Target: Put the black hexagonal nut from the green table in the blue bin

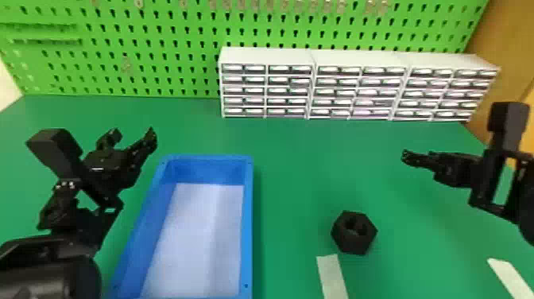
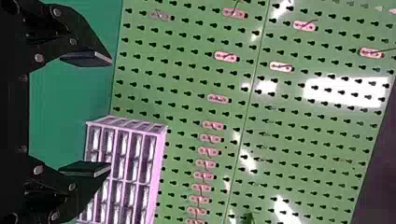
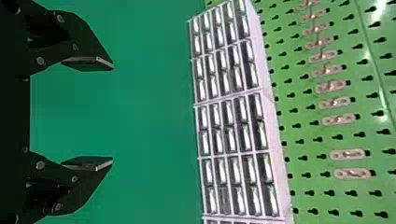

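The black hexagonal nut (image 1: 345,242) lies on the green table (image 1: 294,167), to the right of the blue bin (image 1: 247,222). Inside the bin only its pale floor is visible. My left gripper (image 1: 133,137) is above the table, left of the bin's far end. In the left wrist view that gripper (image 2: 109,114) stands open with nothing between its fingers. Off to the right, beyond the nut, is my right gripper (image 1: 406,156). The right wrist view shows this gripper (image 3: 112,115) open and holding nothing.
A row of white drawer cabinets (image 1: 314,55) stands along the table's back edge before a green pegboard (image 1: 159,51). One white strip (image 1: 332,274) lies just nearer than the nut, another strip (image 1: 510,278) at the lower right.
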Available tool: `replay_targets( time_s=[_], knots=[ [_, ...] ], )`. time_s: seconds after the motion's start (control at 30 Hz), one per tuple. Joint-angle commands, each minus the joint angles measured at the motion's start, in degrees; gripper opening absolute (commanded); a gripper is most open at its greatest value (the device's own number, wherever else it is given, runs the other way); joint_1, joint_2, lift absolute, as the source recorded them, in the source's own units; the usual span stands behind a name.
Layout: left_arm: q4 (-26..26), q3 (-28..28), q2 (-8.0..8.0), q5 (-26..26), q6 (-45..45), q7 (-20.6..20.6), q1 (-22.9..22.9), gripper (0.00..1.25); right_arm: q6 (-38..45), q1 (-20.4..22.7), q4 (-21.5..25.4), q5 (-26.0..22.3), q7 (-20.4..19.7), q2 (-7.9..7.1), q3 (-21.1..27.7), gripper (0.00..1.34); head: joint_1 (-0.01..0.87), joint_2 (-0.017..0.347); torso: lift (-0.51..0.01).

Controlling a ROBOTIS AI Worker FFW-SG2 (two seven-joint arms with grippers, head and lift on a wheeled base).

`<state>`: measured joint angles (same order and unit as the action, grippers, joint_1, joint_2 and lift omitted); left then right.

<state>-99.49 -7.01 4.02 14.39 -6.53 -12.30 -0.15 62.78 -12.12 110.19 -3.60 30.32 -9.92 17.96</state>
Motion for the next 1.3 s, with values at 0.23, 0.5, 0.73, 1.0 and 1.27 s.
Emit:
replay_targets(
  time_s=[0.23, 0.5, 0.73, 1.0, 1.27],
  knots=[
    [-0.1, 0.6, 0.02, 0.0, 0.0, 0.0, 0.2, 0.79, 14.3, -3.8, 4.4, 3.7, 0.0, -1.33, -4.2, 0.80, 0.691, 0.009, -0.097],
    [-0.1, 0.8, 0.02, 0.0, 0.0, 0.0, 0.3, 0.79, 24.3, -6.9, 5.6, 5.9, 0.0, -3.97, -10.1, 0.80, 0.691, 0.009, -0.097],
    [-0.1, 0.8, 0.02, -0.1, -0.1, 0.0, 0.2, 0.79, 27.3, -8.5, 5.6, 7.0, 0.0, -4.85, -13.3, 0.80, 0.691, 0.009, -0.097],
    [-0.1, 0.9, 0.02, -0.2, -0.1, 0.0, 0.1, 0.79, 27.3, -10.0, 4.6, 8.4, 0.0, -5.73, -16.8, 0.80, 0.691, 0.009, -0.097],
    [-0.1, 0.9, 0.02, -0.2, -0.2, 0.0, 0.0, 0.79, 27.3, -10.4, 3.5, 8.7, 0.0, -5.55, -19.0, 0.80, 0.691, 0.009, -0.097]
  ],
)
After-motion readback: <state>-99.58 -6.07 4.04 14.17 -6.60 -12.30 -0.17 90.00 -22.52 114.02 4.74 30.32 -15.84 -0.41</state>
